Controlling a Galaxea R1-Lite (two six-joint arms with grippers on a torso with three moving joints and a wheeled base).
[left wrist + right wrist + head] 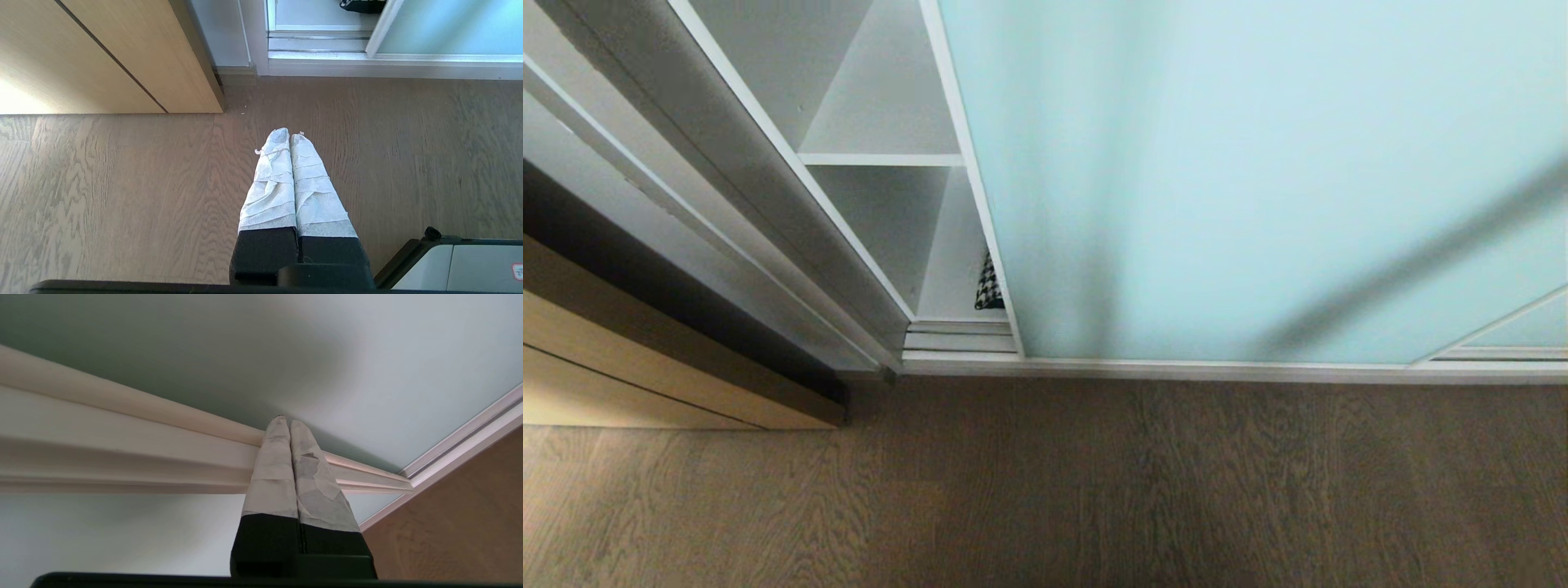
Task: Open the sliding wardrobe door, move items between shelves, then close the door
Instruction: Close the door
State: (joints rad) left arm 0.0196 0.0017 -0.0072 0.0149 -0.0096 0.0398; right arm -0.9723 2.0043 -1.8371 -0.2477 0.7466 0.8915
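The sliding wardrobe door [1258,180], a frosted pale blue-green panel in a thin silver frame, fills most of the head view and leaves a narrow gap at its left. Through that gap show two white shelves [882,159] and, on the lowest board, a corner of the black-and-white houndstooth piece [988,287]; the other items are hidden. My right gripper [284,421] is shut and empty, its tips resting at the silver frame rail [122,445] where it meets the frosted glass [367,355]. My left gripper [289,134] hangs parked over the floor, shut and empty.
A tan wooden door [645,351] stands at the left next to the wardrobe's grey side frame [768,204]. The silver bottom track [1176,369] runs along the wood-grain floor [1045,490]. A corner of my base [457,261] shows in the left wrist view.
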